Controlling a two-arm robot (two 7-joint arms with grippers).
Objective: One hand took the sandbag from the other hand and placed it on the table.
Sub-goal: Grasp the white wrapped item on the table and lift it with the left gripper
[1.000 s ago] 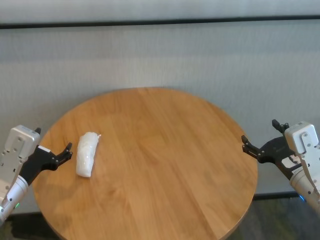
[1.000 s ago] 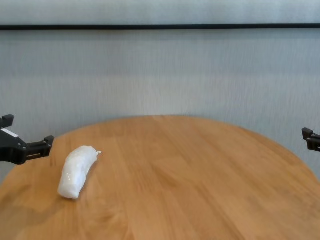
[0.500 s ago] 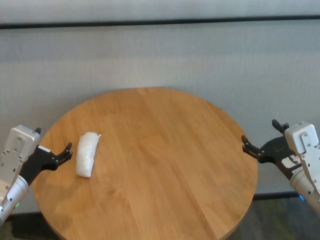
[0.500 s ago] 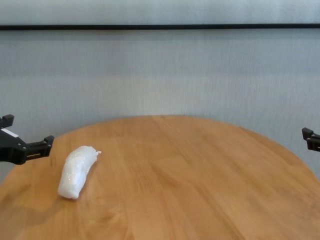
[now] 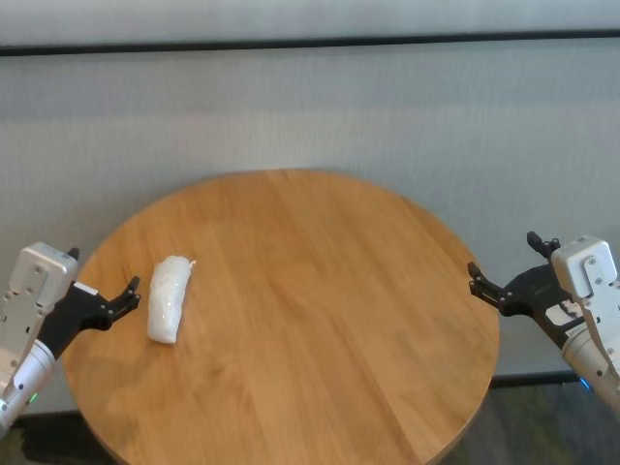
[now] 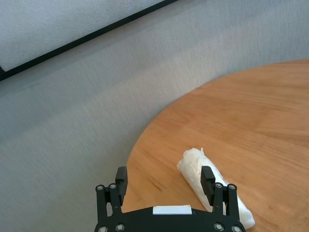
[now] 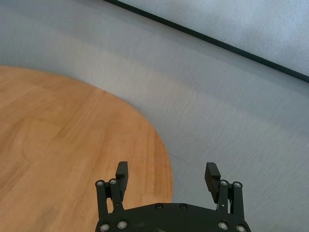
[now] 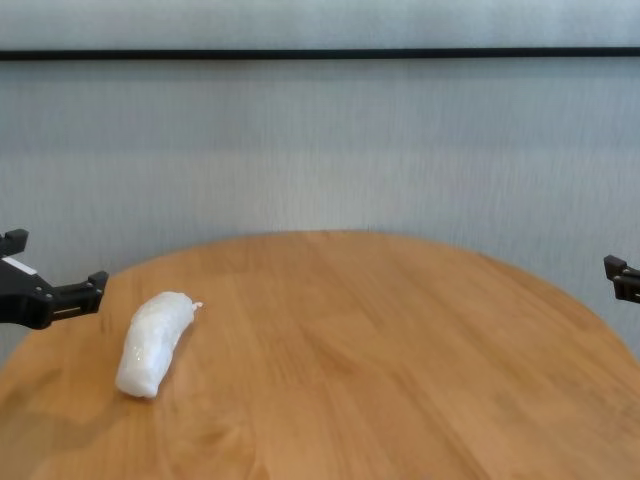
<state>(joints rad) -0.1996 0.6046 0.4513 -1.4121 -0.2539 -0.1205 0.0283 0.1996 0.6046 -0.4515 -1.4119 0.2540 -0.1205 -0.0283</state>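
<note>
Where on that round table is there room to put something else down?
Nearly everywhere: the table is bare from the sandbag across to the right gripper at the right edge. Only the left edge is occupied, where the sandbag lies beside the left gripper, fingers open.

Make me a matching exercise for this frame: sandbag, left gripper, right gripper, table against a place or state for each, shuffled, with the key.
1. sandbag
2. left gripper
3. right gripper
4. table

A. open, at the table's right edge
B. round, light wood
C. lying on the table's left side, ungripped
D. open, just left of the sandbag

Pairs: 1-C, 2-D, 3-A, 4-B
</note>
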